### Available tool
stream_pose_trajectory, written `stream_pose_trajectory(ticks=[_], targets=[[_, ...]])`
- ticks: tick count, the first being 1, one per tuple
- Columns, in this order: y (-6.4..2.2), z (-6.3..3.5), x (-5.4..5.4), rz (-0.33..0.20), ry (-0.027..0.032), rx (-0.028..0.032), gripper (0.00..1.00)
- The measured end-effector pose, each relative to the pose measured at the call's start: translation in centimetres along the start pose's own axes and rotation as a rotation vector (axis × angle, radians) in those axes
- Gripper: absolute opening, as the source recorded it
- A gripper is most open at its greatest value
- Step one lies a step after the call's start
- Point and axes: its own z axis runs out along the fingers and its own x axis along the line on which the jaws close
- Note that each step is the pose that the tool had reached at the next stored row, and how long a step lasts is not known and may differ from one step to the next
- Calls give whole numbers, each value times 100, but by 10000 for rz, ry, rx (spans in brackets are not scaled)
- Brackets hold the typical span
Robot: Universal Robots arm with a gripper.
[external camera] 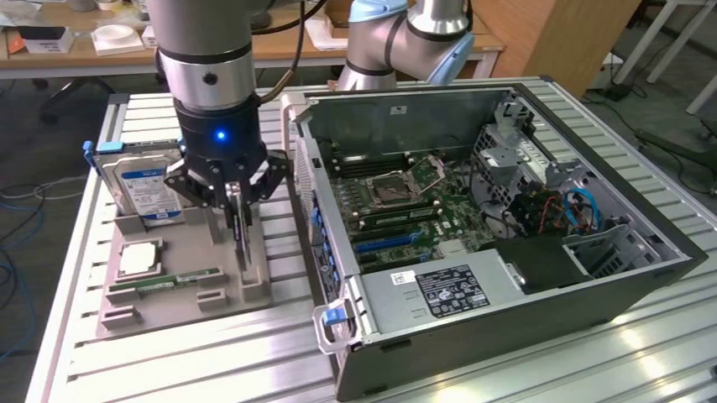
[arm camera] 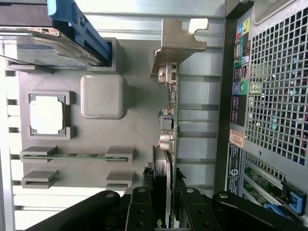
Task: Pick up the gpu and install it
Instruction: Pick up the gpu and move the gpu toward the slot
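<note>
The gpu (external camera: 240, 239) stands on edge in the grey parts tray (external camera: 185, 239), at the tray's side nearest the computer. It is a thin dark card. In the wrist view the gpu (arm camera: 169, 110) shows edge-on, with its silver bracket (arm camera: 180, 41) at the far end. My gripper (external camera: 235, 201) comes straight down over it, and the fingers (arm camera: 142, 211) press against both faces of the card near its end away from the bracket. The gripper (arm camera: 163, 214) is shut on the card.
The tray also holds a silver hard drive with a blue label (external camera: 146, 189), a CPU (external camera: 137, 259) and a green RAM stick (external camera: 180, 279). The open computer case (external camera: 482, 210) lies just to the exterior view's right, its wall (external camera: 305, 193) close to the gripper. A second arm (external camera: 392, 42) stands behind.
</note>
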Motion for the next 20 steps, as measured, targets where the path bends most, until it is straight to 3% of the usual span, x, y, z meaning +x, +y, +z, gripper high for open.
stream_pose_trajectory(ticks=[20], targets=[[-3, -81, 5, 0, -1, -1, 27]])
